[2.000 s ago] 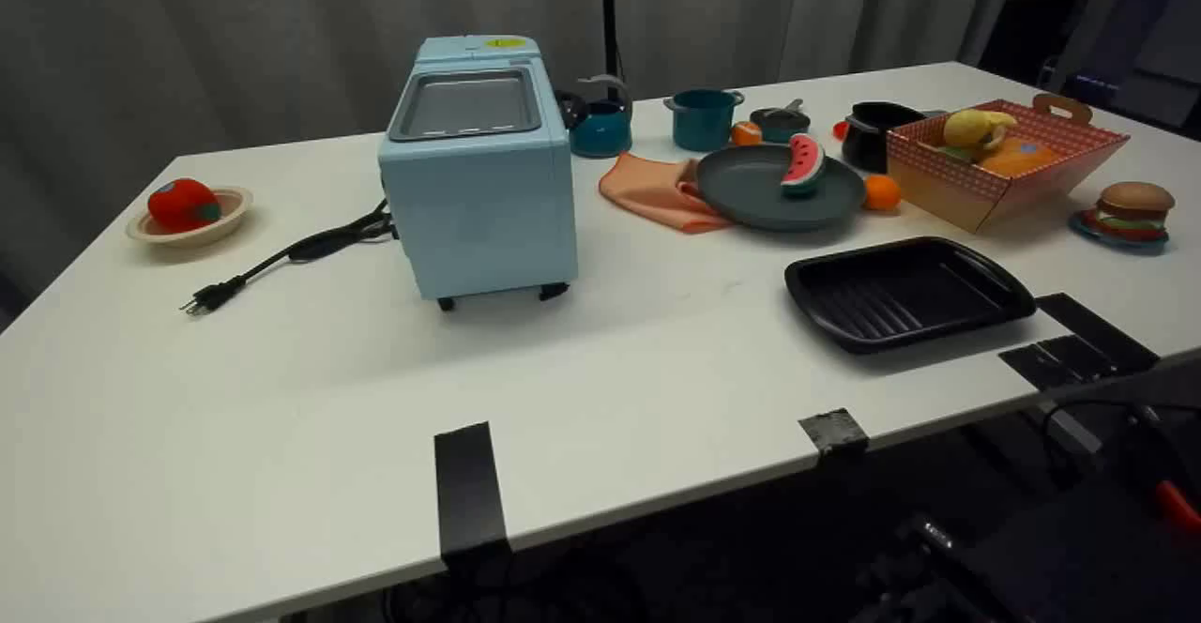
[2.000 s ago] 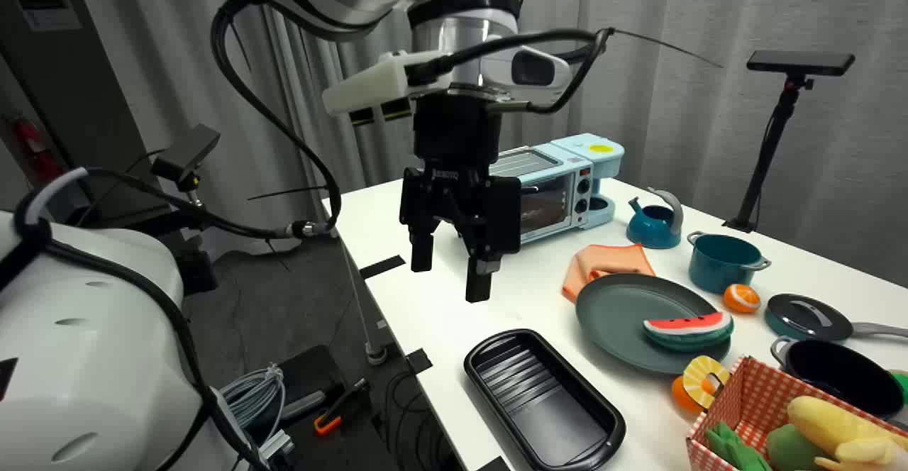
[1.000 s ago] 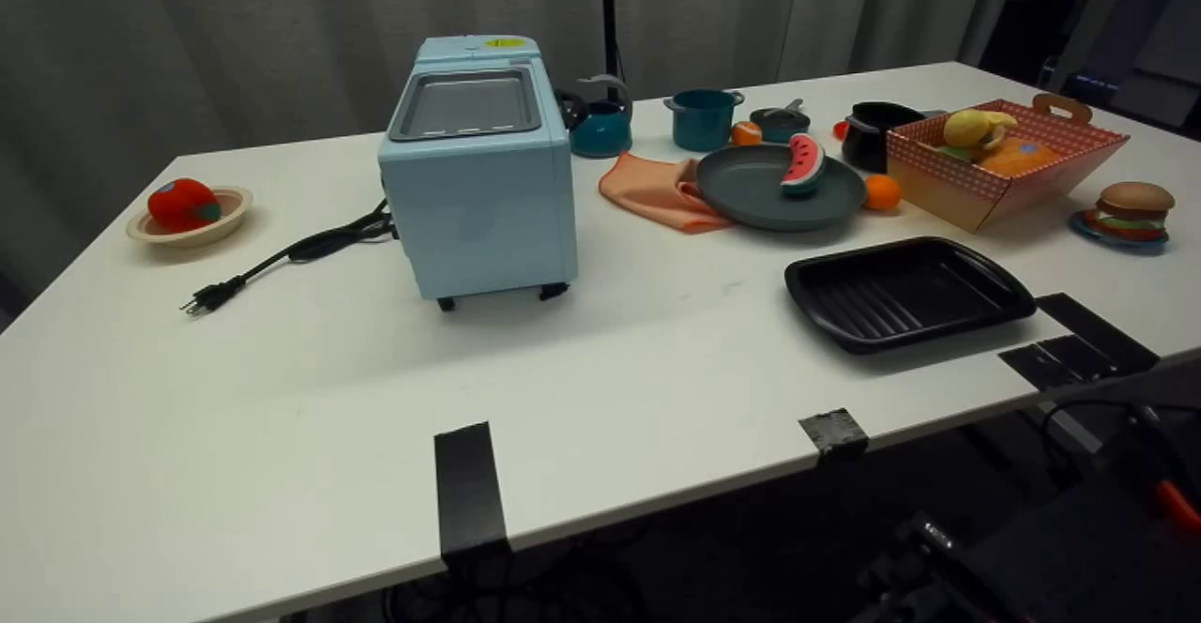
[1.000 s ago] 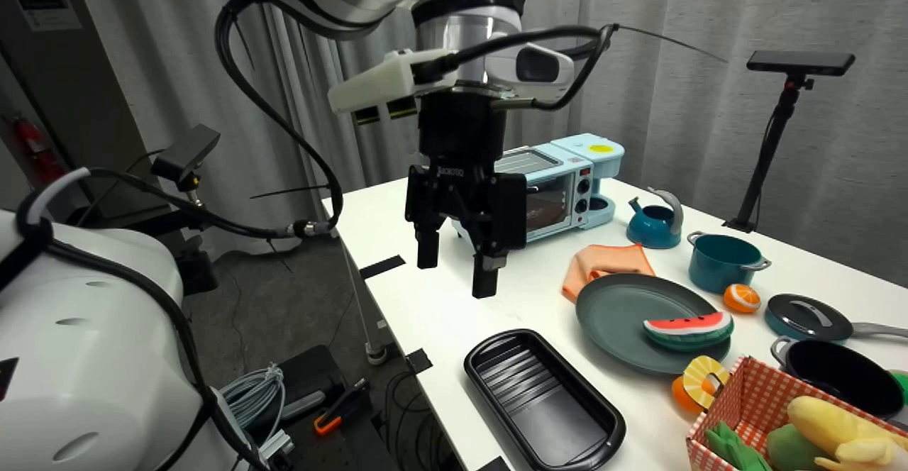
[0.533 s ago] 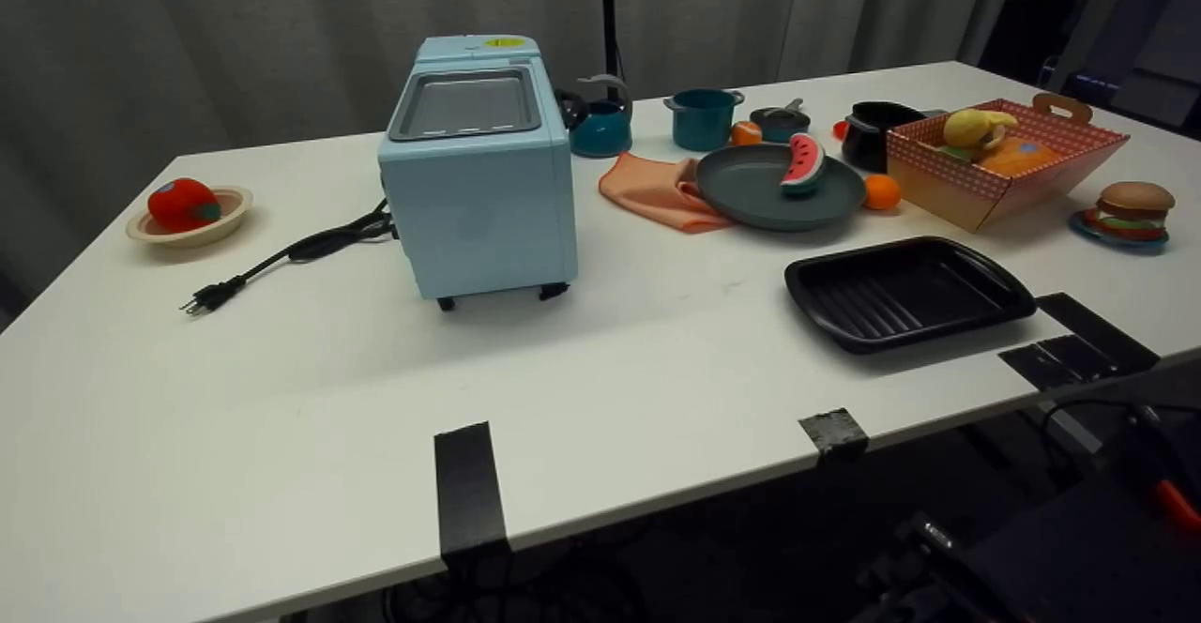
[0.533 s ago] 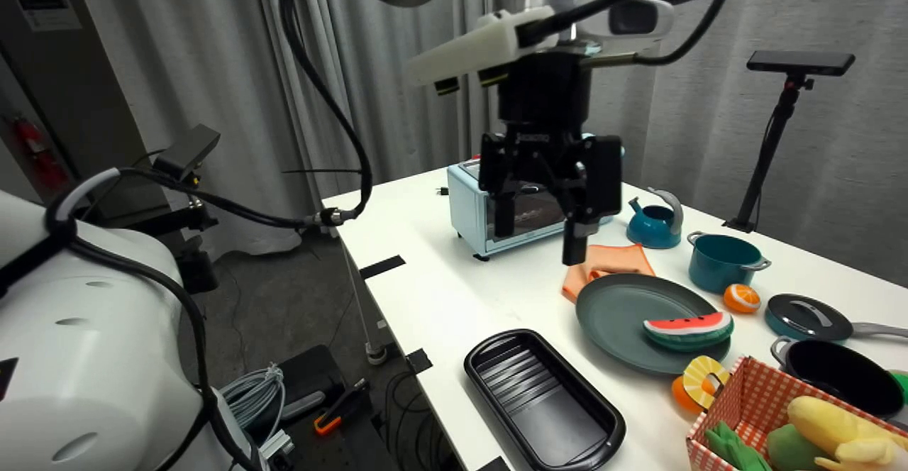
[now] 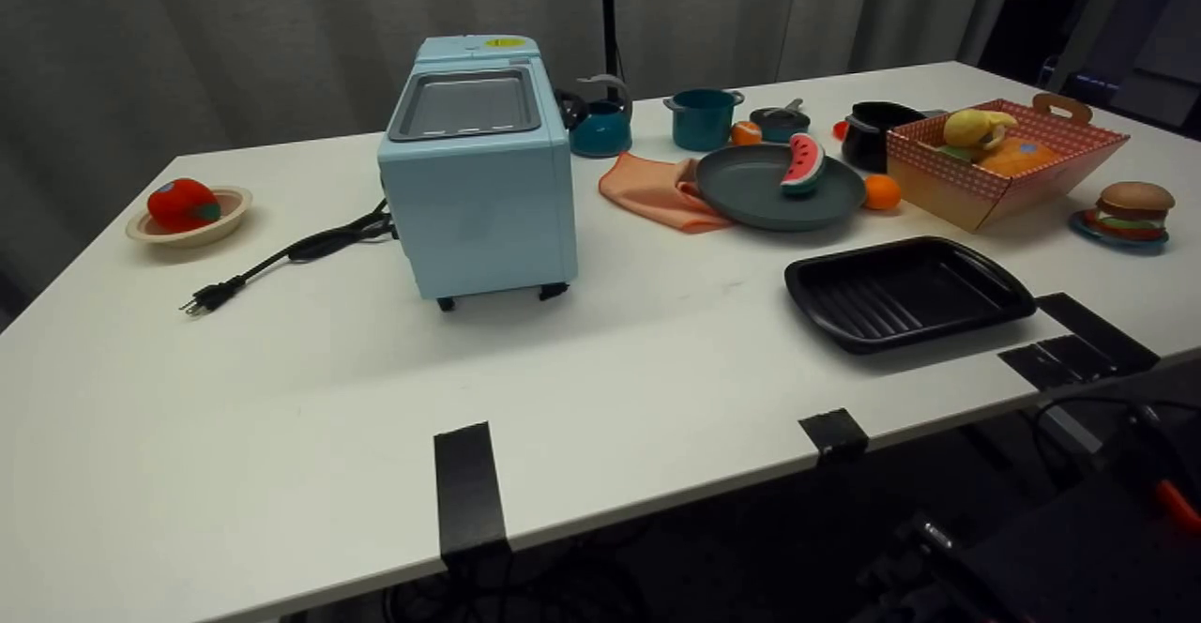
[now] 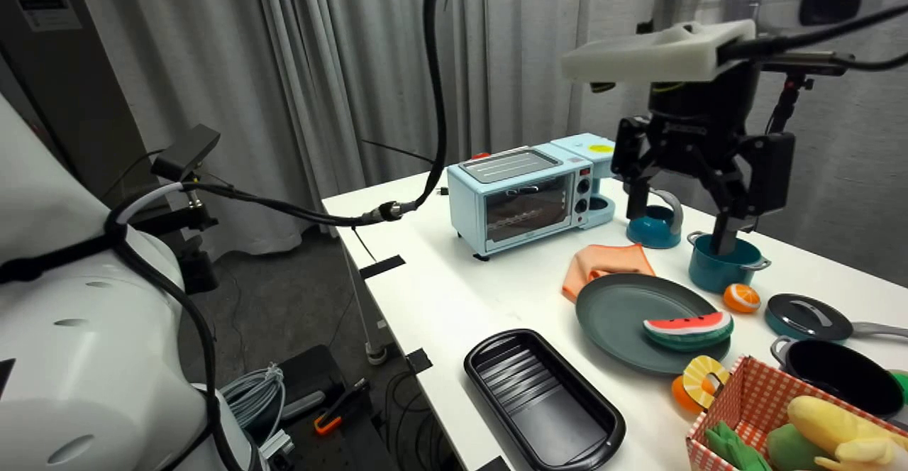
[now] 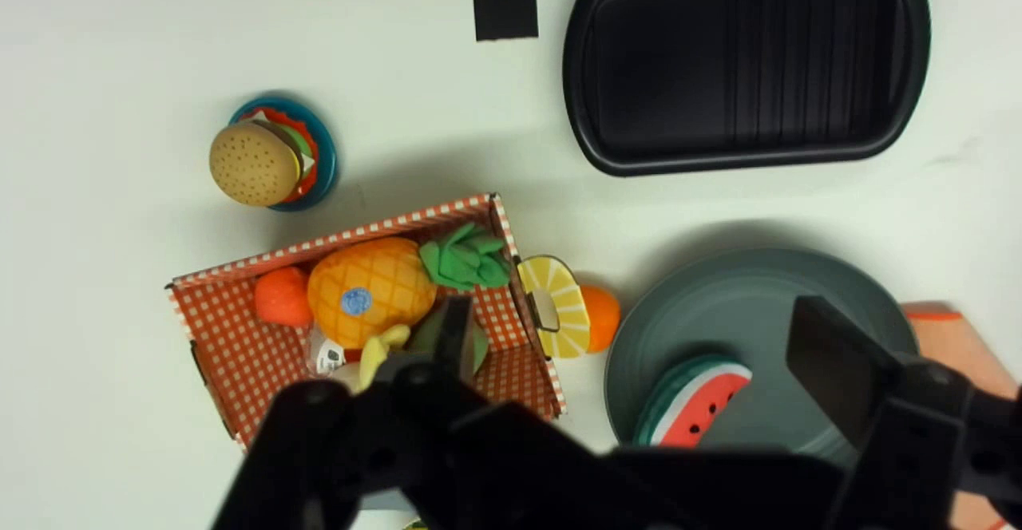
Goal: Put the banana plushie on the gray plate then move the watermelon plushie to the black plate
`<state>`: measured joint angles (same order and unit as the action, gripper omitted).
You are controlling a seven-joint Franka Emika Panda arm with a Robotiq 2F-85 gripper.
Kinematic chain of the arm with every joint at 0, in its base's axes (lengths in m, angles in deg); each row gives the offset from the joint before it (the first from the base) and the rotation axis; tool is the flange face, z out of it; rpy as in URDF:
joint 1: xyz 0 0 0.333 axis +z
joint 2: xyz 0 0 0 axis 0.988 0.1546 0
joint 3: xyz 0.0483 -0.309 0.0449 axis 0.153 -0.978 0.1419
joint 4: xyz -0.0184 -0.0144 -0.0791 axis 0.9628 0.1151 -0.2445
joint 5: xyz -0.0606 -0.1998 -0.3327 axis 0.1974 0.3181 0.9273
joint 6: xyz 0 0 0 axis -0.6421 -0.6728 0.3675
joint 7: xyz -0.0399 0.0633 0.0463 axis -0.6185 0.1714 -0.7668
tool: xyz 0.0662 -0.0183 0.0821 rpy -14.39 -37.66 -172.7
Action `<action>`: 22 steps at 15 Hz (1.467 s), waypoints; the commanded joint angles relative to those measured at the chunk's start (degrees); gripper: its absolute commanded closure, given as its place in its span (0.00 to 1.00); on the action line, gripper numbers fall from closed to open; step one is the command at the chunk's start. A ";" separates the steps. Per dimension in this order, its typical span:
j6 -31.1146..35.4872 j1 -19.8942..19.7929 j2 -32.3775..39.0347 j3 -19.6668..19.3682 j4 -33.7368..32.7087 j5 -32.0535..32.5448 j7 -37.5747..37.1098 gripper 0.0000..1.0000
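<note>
The white table (image 8: pixel 454 301) carries, below the hand (image 8: pixel 679 232), which stands spread and empty, and off to its one side, a checked basket (image 8: pixel 729 400) with the banana plushie (image 8: pixel 826 416), which should be light, soft and hard to damage, best pinched across its thick body.

The tool (image 9: pixel 631 346), blurred in the wrist view, partly hides the banana plushie (image 9: pixel 374 361).
</note>
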<state>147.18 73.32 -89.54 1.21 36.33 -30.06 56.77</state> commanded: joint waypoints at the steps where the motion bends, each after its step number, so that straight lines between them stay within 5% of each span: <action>1: 2.81 -1.78 10.01 -0.67 -9.08 -5.99 1.18 0.00; 10: 4.06 -6.34 23.94 -0.50 -22.57 -8.82 -0.38 0.00; 11: 4.17 -5.68 21.29 0.08 -18.82 -7.67 -0.31 0.00; 22: 3.04 -6.36 24.94 0.06 -22.65 -7.03 -1.05 0.00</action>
<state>151.45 67.35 -66.21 0.84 15.58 -37.77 56.47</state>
